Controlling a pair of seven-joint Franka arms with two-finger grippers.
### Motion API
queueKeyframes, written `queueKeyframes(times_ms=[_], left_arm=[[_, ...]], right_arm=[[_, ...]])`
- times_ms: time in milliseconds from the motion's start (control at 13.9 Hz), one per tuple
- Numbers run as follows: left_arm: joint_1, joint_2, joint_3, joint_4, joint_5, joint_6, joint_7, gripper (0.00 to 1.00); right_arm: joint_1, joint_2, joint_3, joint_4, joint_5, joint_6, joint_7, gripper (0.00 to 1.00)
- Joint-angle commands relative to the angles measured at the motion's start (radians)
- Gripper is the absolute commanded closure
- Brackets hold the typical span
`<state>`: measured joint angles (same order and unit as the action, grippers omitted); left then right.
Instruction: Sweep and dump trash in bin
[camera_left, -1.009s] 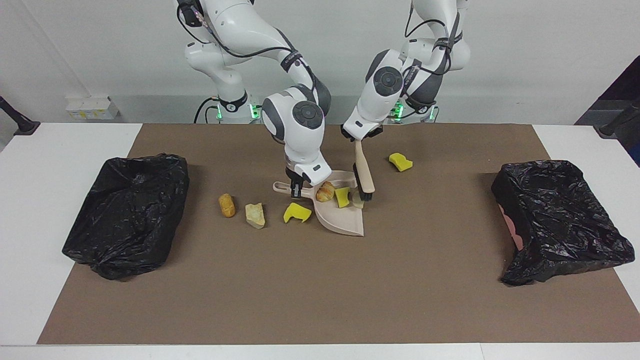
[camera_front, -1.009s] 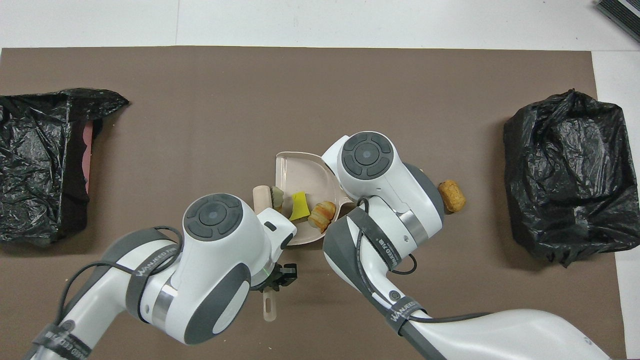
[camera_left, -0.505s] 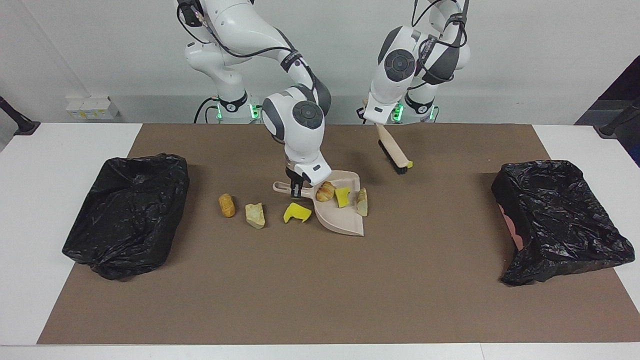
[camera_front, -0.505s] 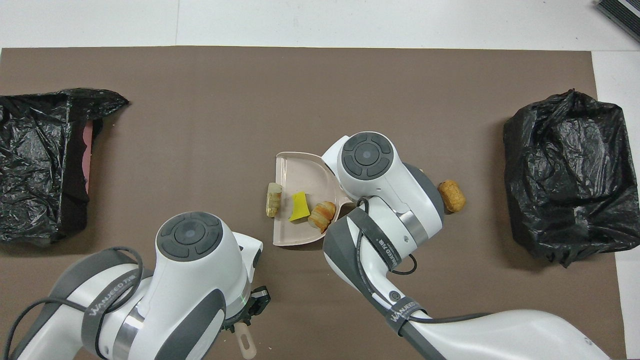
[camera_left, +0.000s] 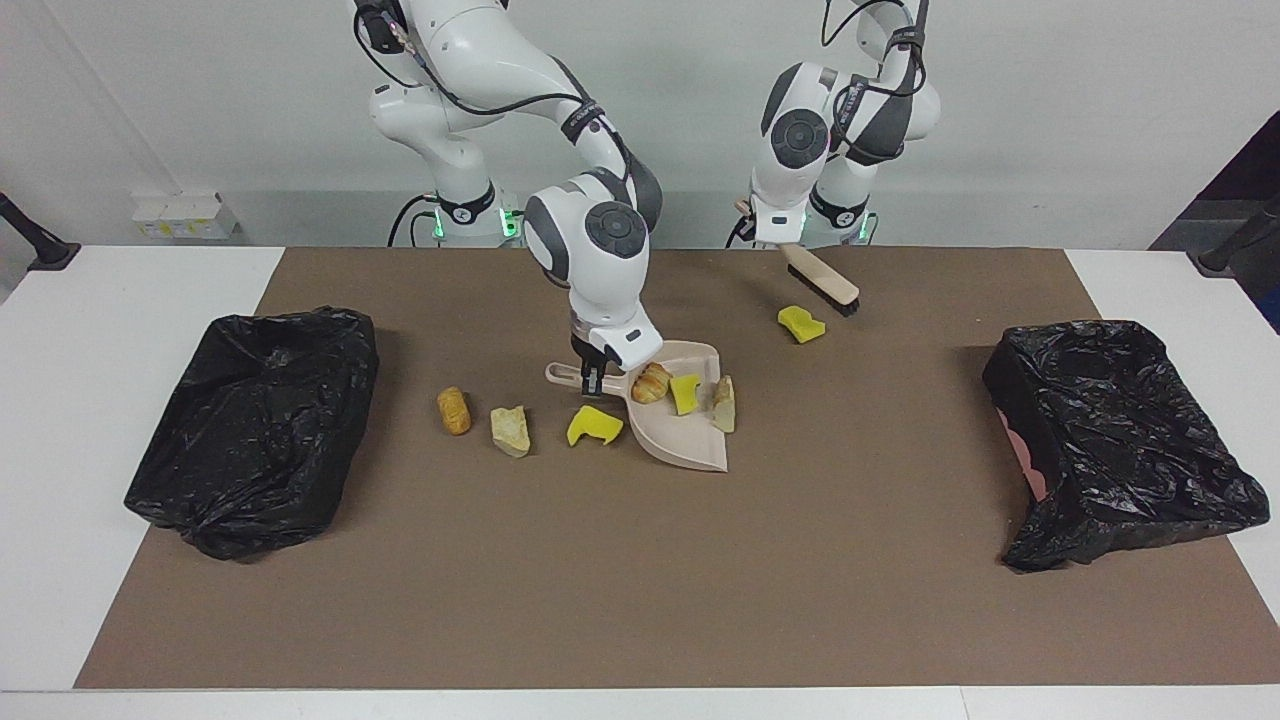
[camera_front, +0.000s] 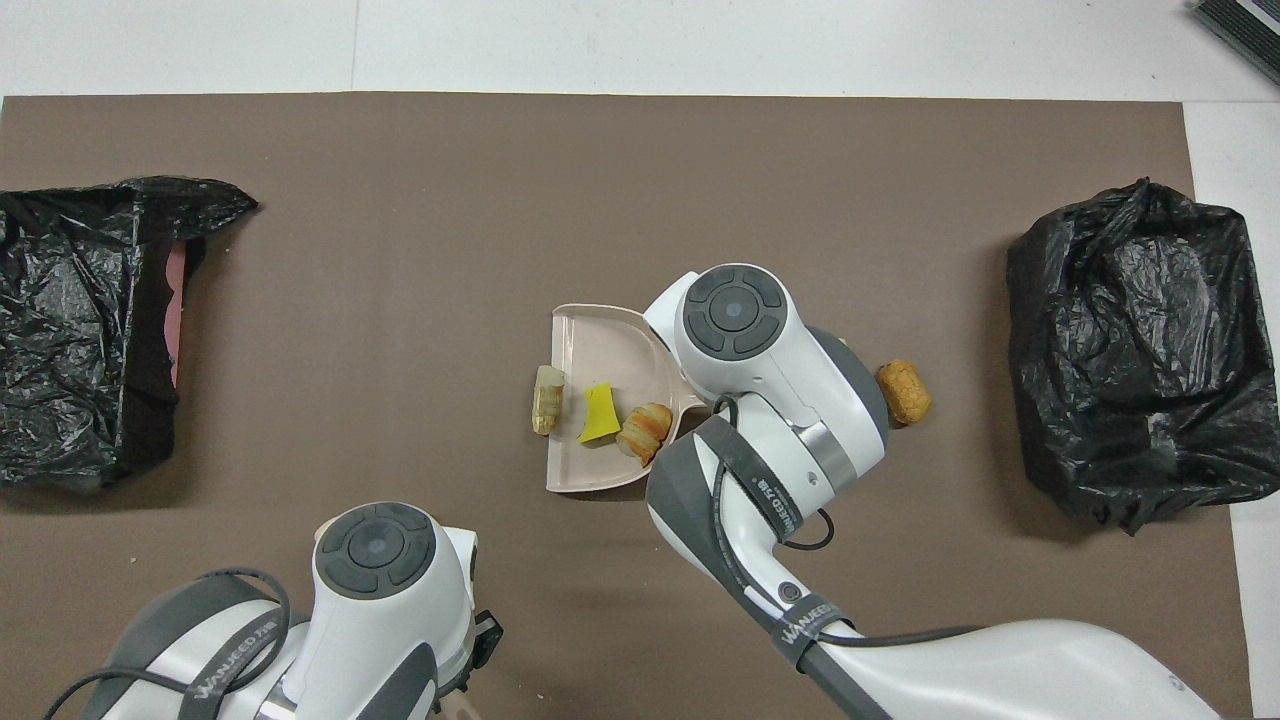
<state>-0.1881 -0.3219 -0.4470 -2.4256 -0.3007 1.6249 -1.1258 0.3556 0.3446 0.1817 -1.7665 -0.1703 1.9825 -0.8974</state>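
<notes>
left hand (camera_left: 776, 240) pulled the beige brush (camera_left: 822, 279) up and away from the beige plastic dustpan (camera_left: 680, 430), leaving a pale bread scrap (camera_left: 723, 403) sitting at the pan's lip, brush now over the yellow sponge chunk (camera_left: 801, 324).

Probably a robotics lab: bare white wall (camera_left: 1050, 110), brown mat (camera_left: 700, 560) on white table (camera_left: 90, 300).

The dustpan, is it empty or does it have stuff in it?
It has stuff in it. The dustpan holds a croissant piece and a yellow sponge chunk, with a pale bread piece at its open edge.
</notes>
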Motion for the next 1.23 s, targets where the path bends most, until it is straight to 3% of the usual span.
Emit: queueKeyframes(times_ms=[0,577,865,1153], left_arm=[[-0.025,-0.054,0.004,-0.096,-0.020,0.069,-0.017,1.00],[-0.056,0.001,0.005,-0.202,-0.043,0.317,0.003,1.00],[-0.051,0.073,0.005,-0.166,-0.044,0.475,0.108,1.00],[-0.048,0.205,0.005,-0.025,-0.044,0.562,0.165,1.00]], right_arm=[[-0.007,-0.029,0.005,-0.036,-0.014,-0.002,-0.015,1.00],[-0.007,-0.030,0.005,-0.039,-0.014,-0.002,-0.015,1.00],[-0.009,-0.030,0.005,-0.039,-0.014,-0.002,-0.015,1.00],[-0.009,-0.030,0.005,-0.041,-0.014,-0.002,-0.015,1.00]])
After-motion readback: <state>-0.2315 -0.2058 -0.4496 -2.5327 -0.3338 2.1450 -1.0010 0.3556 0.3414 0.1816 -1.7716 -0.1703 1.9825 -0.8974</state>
